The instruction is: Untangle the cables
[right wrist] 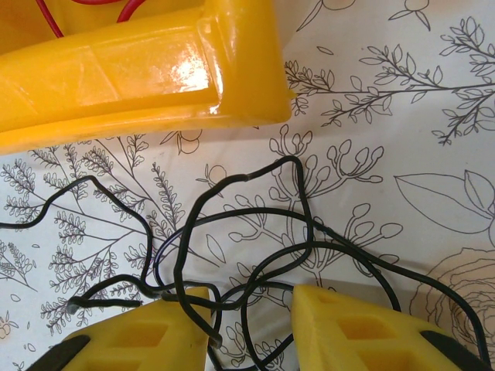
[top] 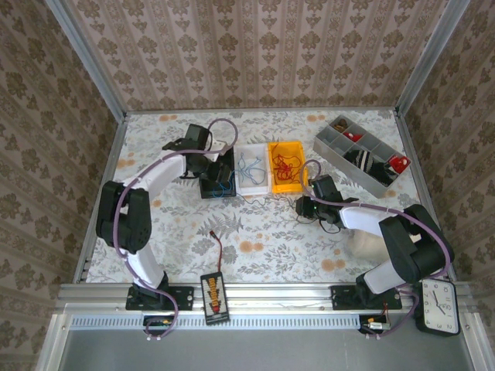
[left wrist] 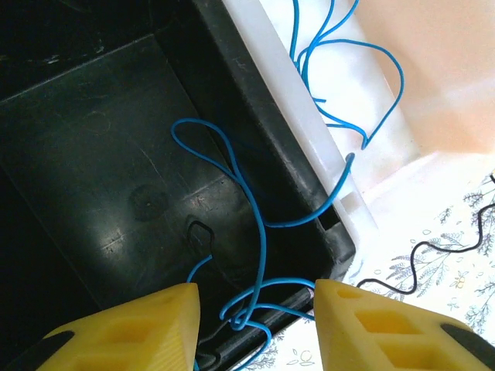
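Though faint overhead, blk cables (right wrist: 291, 159) crisp R-wrist.

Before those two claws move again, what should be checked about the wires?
1. Open left gripper: ok, jaws apart astride the blue cable knot.
2. The blue cable sorted: not ok, it drapes from the black bin over the wall toward the white bin.
3. Open right gripper: ok, above the black cable.
4. The black cable untangled: not ok, loops cross on the table.
5. The red cables in the yellow bin: ok.
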Controlling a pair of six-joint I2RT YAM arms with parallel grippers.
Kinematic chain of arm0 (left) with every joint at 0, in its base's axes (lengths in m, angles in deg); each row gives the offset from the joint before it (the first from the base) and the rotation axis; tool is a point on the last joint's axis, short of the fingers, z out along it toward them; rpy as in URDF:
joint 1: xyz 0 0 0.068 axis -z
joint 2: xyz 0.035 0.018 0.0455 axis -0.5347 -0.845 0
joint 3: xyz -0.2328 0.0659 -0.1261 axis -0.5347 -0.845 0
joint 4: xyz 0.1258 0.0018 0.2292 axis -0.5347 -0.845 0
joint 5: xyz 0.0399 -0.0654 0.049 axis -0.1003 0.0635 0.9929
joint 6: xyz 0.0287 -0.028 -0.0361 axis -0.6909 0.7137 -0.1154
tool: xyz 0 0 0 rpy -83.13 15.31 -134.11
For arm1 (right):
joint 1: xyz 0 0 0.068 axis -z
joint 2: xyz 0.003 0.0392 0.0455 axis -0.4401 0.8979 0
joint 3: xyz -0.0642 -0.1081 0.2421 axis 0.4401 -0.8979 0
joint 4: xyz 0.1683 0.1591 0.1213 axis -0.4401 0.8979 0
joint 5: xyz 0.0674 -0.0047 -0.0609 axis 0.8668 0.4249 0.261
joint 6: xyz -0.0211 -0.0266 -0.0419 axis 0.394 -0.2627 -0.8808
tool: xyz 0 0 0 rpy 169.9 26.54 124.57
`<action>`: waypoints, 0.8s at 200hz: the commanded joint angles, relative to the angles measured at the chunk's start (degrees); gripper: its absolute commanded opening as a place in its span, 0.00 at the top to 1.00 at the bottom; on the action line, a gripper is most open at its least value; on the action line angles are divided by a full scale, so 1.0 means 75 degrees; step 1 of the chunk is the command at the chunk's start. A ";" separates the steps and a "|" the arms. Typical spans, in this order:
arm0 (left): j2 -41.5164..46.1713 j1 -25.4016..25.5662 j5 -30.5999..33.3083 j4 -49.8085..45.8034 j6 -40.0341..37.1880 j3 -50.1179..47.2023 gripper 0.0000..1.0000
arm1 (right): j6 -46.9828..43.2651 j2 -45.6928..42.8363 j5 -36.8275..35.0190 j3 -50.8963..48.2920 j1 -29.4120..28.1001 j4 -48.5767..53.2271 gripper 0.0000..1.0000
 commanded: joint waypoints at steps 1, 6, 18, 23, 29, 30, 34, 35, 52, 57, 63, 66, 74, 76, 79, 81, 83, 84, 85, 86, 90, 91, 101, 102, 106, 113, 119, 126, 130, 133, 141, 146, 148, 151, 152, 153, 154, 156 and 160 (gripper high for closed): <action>-0.0122 -0.0018 -0.0204 -0.0048 -0.0242 0.0230 0.58 | 0.0016 0.0203 -0.0192 -0.0069 0.0062 0.0720 0.65; -0.0117 -0.0008 -0.0207 -0.0082 -0.0267 0.0213 0.58 | 0.0016 0.0203 -0.0198 -0.0069 0.0070 0.0724 0.64; -0.0071 0.0005 -0.0155 -0.0115 -0.0307 0.0152 0.57 | 0.0022 0.0214 -0.0191 -0.0069 0.0062 0.0720 0.64; -0.0058 0.0005 -0.0135 -0.0124 -0.0313 0.0111 0.58 | 0.0016 0.0214 -0.0187 -0.0066 0.0062 0.0727 0.64; -0.0046 0.0005 -0.0123 -0.0124 -0.0309 0.0079 0.57 | 0.0015 0.0214 -0.0187 -0.0069 0.0060 0.0712 0.64; -0.0046 0.0005 -0.0129 -0.0130 -0.0311 0.0078 0.57 | 0.0015 0.0214 -0.0187 -0.0069 0.0061 0.0716 0.64; -0.0052 0.0005 -0.0140 -0.0138 -0.0312 0.0061 0.58 | 0.0016 0.0220 -0.0194 -0.0069 0.0056 0.0718 0.64; -0.0055 0.0005 -0.0143 -0.0143 -0.0313 0.0063 0.58 | 0.0016 0.0223 -0.0190 -0.0069 0.0059 0.0725 0.64; -0.0069 0.0017 -0.0192 -0.0090 -0.0259 -0.0010 0.59 | 0.0016 0.0244 -0.0178 -0.0057 0.0061 0.0711 0.64; -0.0079 0.0028 -0.0204 -0.0069 -0.0245 -0.0016 0.60 | 0.0016 0.0249 -0.0182 -0.0057 0.0062 0.0720 0.64; -0.0092 0.0028 -0.0213 -0.0038 -0.0224 -0.0024 0.61 | 0.0016 0.0249 -0.0185 -0.0046 0.0062 0.0725 0.64; -0.0099 0.0029 -0.0216 -0.0031 -0.0212 -0.0028 0.62 | 0.0016 0.0250 -0.0183 -0.0045 0.0062 0.0724 0.64; -0.0127 0.0030 -0.0251 -0.0018 -0.0212 -0.0011 0.63 | 0.0007 0.0250 -0.0187 -0.0051 0.0062 0.0728 0.64; -0.0137 0.0035 -0.0251 -0.0027 -0.0218 0.0000 0.63 | 0.0014 0.0250 -0.0187 -0.0056 0.0062 0.0722 0.64; -0.0156 0.0028 -0.0252 -0.0030 -0.0217 0.0012 0.64 | 0.0005 0.0242 -0.0187 -0.0057 0.0062 0.0726 0.64; -0.0167 0.0029 -0.0252 -0.0039 -0.0213 0.0023 0.65 | 0.0004 0.0239 -0.0187 -0.0057 0.0056 0.0722 0.64; -0.0182 0.0029 -0.0252 -0.0056 -0.0215 0.0035 0.66 | 0.0004 0.0232 -0.0184 -0.0057 0.0061 0.0726 0.64; -0.0190 0.0035 -0.0252 -0.0061 -0.0218 0.0038 0.66 | 0.0004 0.0229 -0.0185 -0.0057 0.0062 0.0729 0.64; -0.0194 0.0032 -0.0252 -0.0063 -0.0213 0.0046 0.67 | 0.0004 0.0228 -0.0186 -0.0063 0.0062 0.0725 0.64; -0.0202 0.0030 -0.0252 -0.0070 -0.0211 0.0056 0.67 | 0.0004 0.0227 -0.0186 -0.0072 0.0062 0.0728 0.64; -0.0220 0.0033 -0.0252 -0.0102 -0.0219 0.0081 0.68 | 0.0004 0.0220 -0.0187 -0.0069 0.0059 0.0712 0.64; -0.0227 0.0031 -0.0252 -0.0107 -0.0225 0.0085 0.68 | 0.0004 0.0217 -0.0187 -0.0075 0.0061 0.0710 0.64; -0.0267 0.0031 -0.0260 -0.0148 -0.0243 0.0134 0.71 | 0.0004 0.0192 -0.0183 -0.0092 0.0059 0.0698 0.64; -0.0268 0.0036 -0.0262 -0.0154 -0.0243 0.0135 0.71 | 0.0004 0.0192 -0.0179 -0.0092 0.0055 0.0703 0.64; -0.0274 0.0036 -0.0263 -0.0169 -0.0249 0.0162 0.72 | 0.0005 0.0193 -0.0190 -0.0092 0.0060 0.0697 0.64; -0.0291 0.0030 -0.0263 -0.0191 -0.0251 0.0179 0.74 | 0.0014 0.0181 -0.0194 -0.0092 0.0061 0.0706 0.64; -0.0286 0.0038 -0.0269 -0.0206 -0.0255 0.0189 0.75 | 0.0016 0.0188 -0.0192 -0.0092 0.0059 0.0706 0.64; -0.0281 0.0038 -0.0275 -0.0218 -0.0255 0.0195 0.76 | 0.0016 0.0192 -0.0197 -0.0092 0.0062 0.0698 0.64; -0.0281 0.0038 -0.0286 -0.0215 -0.0255 0.0195 0.76 | 0.0016 0.0191 -0.0193 -0.0092 0.0062 0.0697 0.64; -0.0281 0.0040 -0.0287 -0.0215 -0.0255 0.0195 0.76 | 0.0016 0.0191 -0.0198 -0.0092 0.0062 0.0702 0.64; -0.0275 0.0029 -0.0304 -0.0274 -0.0261 0.0215 0.76 | 0.0016 0.0194 -0.0196 -0.0092 0.0062 0.0707 0.64; -0.0270 0.0029 -0.0310 -0.0326 -0.0271 0.0228 0.75 | 0.0016 0.0191 -0.0198 -0.0080 0.0056 0.0708 0.64; -0.0269 0.0032 -0.0310 -0.0342 -0.0277 0.0229 0.75 | 0.0016 0.0191 -0.0198 -0.0080 0.0061 0.0708 0.64; -0.0269 0.0036 -0.0320 -0.0356 -0.0287 0.0230 0.75 | 0.0016 0.0197 -0.0189 -0.0080 0.0062 0.0708 0.64; -0.0269 0.0038 -0.0321 -0.0369 -0.0289 0.0230 0.74 | 0.0016 0.0194 -0.0188 -0.0080 0.0062 0.0708 0.64; -0.0269 0.0034 -0.0321 -0.0375 -0.0295 0.0230 0.74 | 0.0016 0.0192 -0.0187 -0.0086 0.0062 0.0708 0.64; -0.0269 0.0037 -0.0322 -0.0385 -0.0299 0.0224 0.74 | 0.0016 0.0192 -0.0187 -0.0089 0.0062 0.0708 0.64; -0.0269 0.0031 -0.0322 -0.0391 -0.0304 0.0220 0.74 | 0.0016 0.0191 -0.0195 -0.0088 0.0062 0.0714 0.64; -0.0258 0.0035 -0.0322 -0.0403 -0.0322 0.0208 0.74 | 0.0015 0.0188 -0.0197 -0.0092 0.0054 0.0709 0.64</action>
